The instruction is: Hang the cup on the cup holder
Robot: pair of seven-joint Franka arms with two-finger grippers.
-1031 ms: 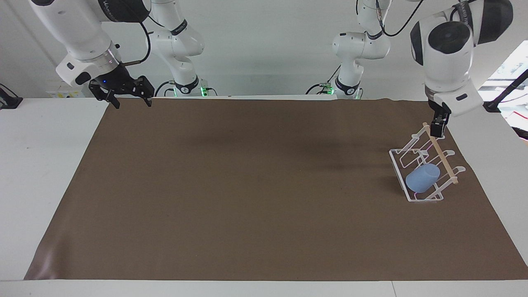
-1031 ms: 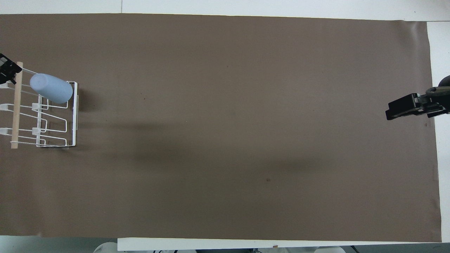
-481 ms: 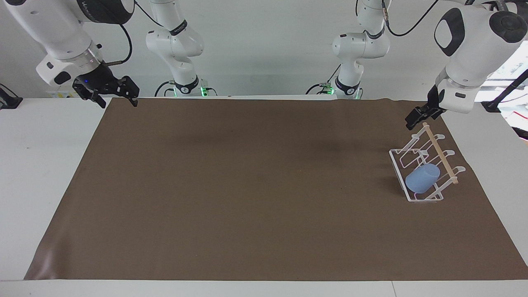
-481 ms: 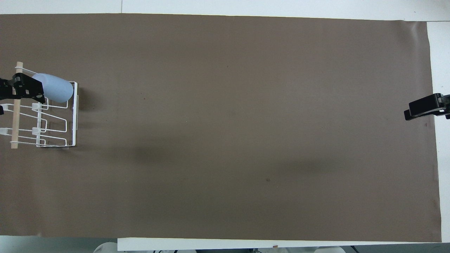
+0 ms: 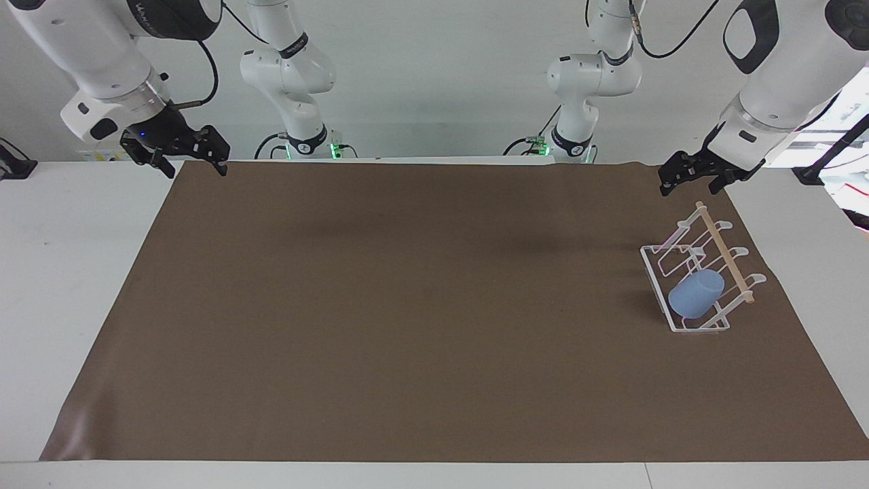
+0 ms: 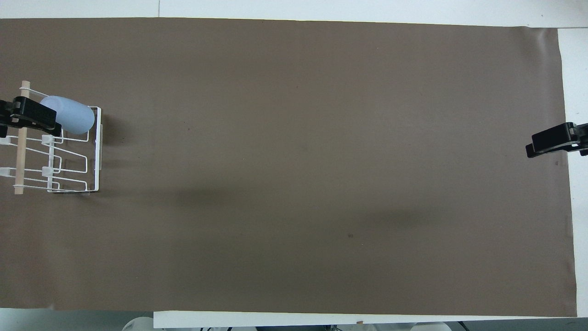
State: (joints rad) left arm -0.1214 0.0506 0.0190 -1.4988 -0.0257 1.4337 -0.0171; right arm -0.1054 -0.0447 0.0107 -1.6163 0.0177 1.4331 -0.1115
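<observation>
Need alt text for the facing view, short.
A light-blue cup hangs tilted on a white wire cup holder at the left arm's end of a brown mat. The left gripper and right gripper hover open, holding nothing.

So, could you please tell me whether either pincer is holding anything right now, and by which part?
Nothing is held: the left pincer and right pincer are open and empty; the cup hangs on the cup holder.

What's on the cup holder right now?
Only the cup, tipped over a prong at the end of the cup holder farther from the robots; the other prongs are bare. The prong inside the cup is hidden. The open left gripper hangs clear above.
</observation>
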